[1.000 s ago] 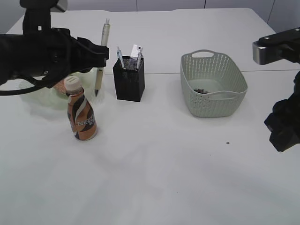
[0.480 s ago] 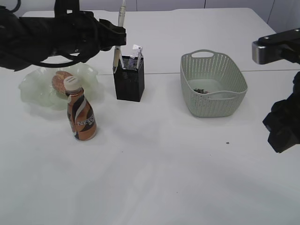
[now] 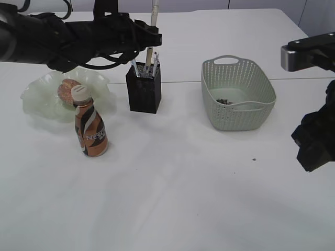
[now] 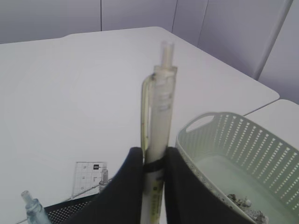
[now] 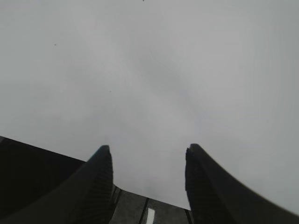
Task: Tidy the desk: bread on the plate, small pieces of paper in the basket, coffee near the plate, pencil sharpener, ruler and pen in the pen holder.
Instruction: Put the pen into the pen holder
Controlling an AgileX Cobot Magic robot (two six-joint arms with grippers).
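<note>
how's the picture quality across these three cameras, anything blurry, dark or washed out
Exterior view: even, soft light, faint shadows; the black left arm shows almost no detail, the basket and coffee bottle are sharp. Left wrist view: the pen in the left gripper is close and a little soft, with a pale background. Right wrist view: only the right gripper over blank grey table, nearly featureless.

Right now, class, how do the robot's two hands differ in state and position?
The left hand is shut on a pen, held upright; the right hand is open and holds nothing. The left hand hovers above the pen holder; the right hand hangs over bare table. Both have dark fingers.
</note>
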